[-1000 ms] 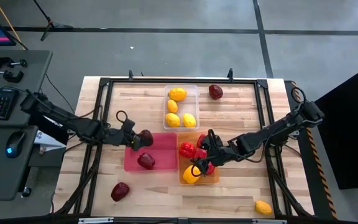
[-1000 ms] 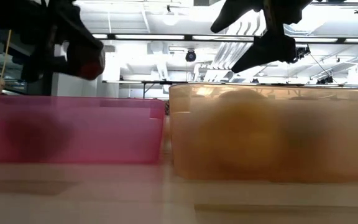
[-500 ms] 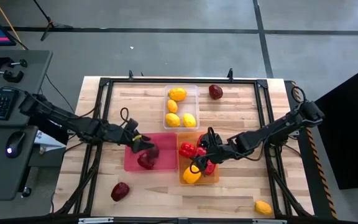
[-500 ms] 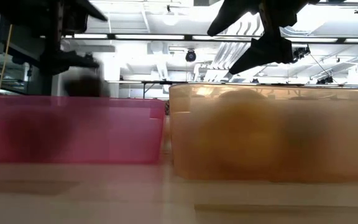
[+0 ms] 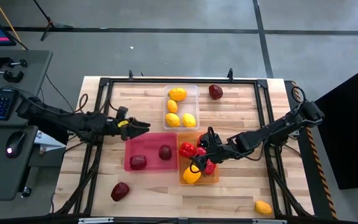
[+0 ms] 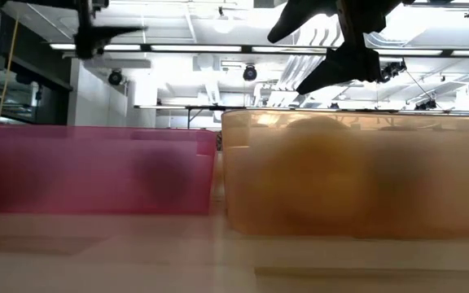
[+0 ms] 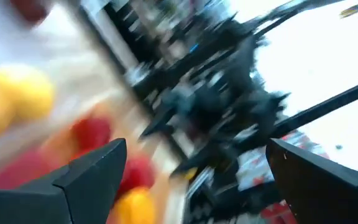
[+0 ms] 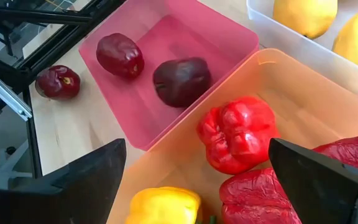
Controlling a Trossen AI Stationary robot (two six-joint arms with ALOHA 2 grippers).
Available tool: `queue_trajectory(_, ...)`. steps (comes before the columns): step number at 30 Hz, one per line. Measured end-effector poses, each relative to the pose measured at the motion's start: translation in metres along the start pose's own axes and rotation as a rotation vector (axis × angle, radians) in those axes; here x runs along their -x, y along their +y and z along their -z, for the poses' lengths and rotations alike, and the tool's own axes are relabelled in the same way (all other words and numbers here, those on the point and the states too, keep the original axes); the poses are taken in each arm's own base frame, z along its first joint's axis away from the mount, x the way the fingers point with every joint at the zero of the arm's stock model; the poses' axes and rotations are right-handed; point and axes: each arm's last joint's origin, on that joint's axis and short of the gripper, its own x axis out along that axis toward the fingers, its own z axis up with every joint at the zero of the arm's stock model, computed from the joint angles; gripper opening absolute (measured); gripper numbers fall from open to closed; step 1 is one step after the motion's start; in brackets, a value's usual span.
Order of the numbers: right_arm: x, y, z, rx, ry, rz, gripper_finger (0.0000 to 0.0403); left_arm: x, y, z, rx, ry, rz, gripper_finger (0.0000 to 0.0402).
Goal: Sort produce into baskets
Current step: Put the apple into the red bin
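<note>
On the near edge of the pale wooden plank surface (image 5: pixel 241 186) lie a yellow-orange citrus oval (image 5: pixel 263 207) at the right corner and a dark maroon rounded piece (image 5: pixel 120 191) toward the left, both outside any bin.

Next in is the shallow translucent orange plastic bin (image 5: pixel 215 180), long axis running near to far. It holds a glossy yellow bell pepper (image 5: pixel 191 175) at its near end and glossy red bell peppers (image 5: pixel 188 149) beyond it. The right arm's jaws (image 5: pixel 202 155) hang over this bin, spread wide and holding nothing; in the right wrist view a lobed red pepper (image 8: pixel 237 134) sits between the two dark fingers (image 8: pixel 79 183).

Touching the orange bin's left wall is the shallow pink-magenta plastic bin (image 5: pixel 148 138), long axis running left to right. Two dark maroon pieces lie in it, well apart: one near its left end (image 5: pixel 138 162), one toward the right (image 5: pixel 165 152).

The left arm's jaws (image 5: pixel 140 125) hover just past the pink bin's far left corner, spread open and empty, pointing right.

Farther back stands the shallow clear plastic bin (image 5: pixel 194 90), long axis near to far, with four yellow-orange citrus ovals (image 5: pixel 177 94) inside. Just right of it, on the bare surface, sits another dark maroon piece (image 5: pixel 215 92).

No readable writing shows on any bin.
</note>
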Motion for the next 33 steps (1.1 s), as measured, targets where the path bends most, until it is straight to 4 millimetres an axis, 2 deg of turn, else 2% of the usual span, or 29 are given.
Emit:
queue_trajectory(3,0.000,0.000,0.000,0.005,0.001,0.002,0.0383,-0.001,-0.004,0.013,0.013,0.156,-0.129,0.0372)
queue_trajectory(6,0.000,-0.001,0.000,0.019,-0.004,0.007,0.0383,-0.005,-0.018,0.032,-0.041,0.354,-0.271,0.0372)
queue_trajectory(12,-0.003,-0.006,-0.006,0.045,-0.023,0.040,0.0383,-0.015,-0.059,0.075,-0.292,0.700,-0.545,0.0372)
queue_trajectory(17,-0.006,-0.013,-0.012,0.055,-0.021,0.077,0.0383,-0.010,-0.077,0.117,-0.476,0.897,-0.750,0.0372)
queue_trajectory(20,-0.008,-0.018,-0.014,0.060,-0.013,0.100,0.0383,-0.004,-0.079,0.144,-0.467,0.986,-0.846,0.0372)
queue_trajectory(25,-0.008,-0.022,-0.013,0.071,0.010,0.130,0.0383,0.004,-0.075,0.182,-0.289,1.027,-0.995,0.0371)
queue_trajectory(30,-0.008,-0.024,-0.012,0.121,0.028,0.145,0.0383,0.008,-0.066,0.203,-0.206,1.043,-1.134,0.0371)
queue_trajectory(33,-0.008,-0.024,-0.011,0.148,0.037,0.150,0.0383,0.005,-0.063,0.212,-0.190,1.045,-1.140,0.0371)
